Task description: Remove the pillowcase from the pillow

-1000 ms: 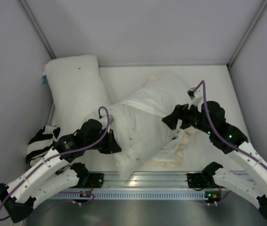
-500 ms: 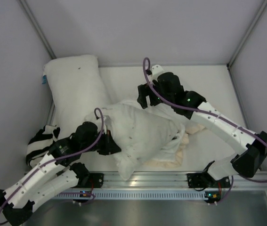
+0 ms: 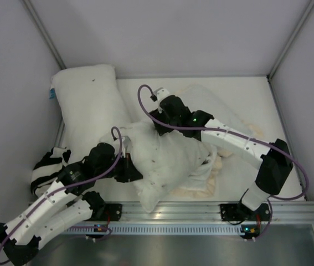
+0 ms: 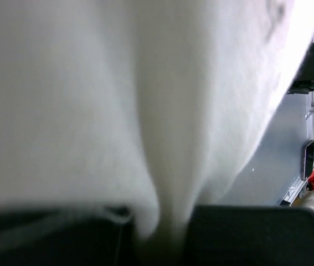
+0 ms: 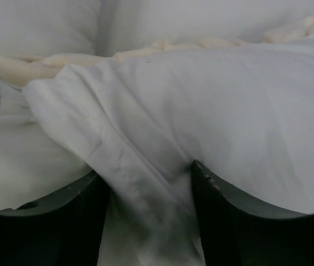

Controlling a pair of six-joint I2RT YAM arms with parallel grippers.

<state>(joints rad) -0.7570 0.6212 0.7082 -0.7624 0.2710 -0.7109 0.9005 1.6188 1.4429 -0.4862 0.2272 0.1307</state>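
Note:
The pillow [image 3: 168, 158], plump and white with tiny dark specks, lies in the middle of the table. My left gripper [image 3: 131, 166] is shut on its left side, and the left wrist view shows white stuffed cloth [image 4: 162, 111] pinched between the black fingers [image 4: 162, 224]. The pillowcase [image 3: 217, 105] lies cream-white side up behind and to the right of the pillow, with ruffled trim [image 3: 246, 124] at its edge. My right gripper [image 3: 155, 122] reaches across to the middle of the pillow's back edge. Its jaws [image 5: 148, 174] are closing on a fold of pillowcase cloth [image 5: 212, 111], with the trim [image 5: 145, 52] beyond.
A second white pillow [image 3: 87, 105] with one dark speck lies at the back left against the wall. A black-and-white striped cloth [image 3: 49, 166] lies at the left edge. More ruffled trim [image 3: 201, 191] shows under the pillow near the front rail [image 3: 201, 210].
My right arm has swung from the pillow's right side across to the middle of its back edge, and its gripper is closing on cloth there. The left gripper has kept its hold.

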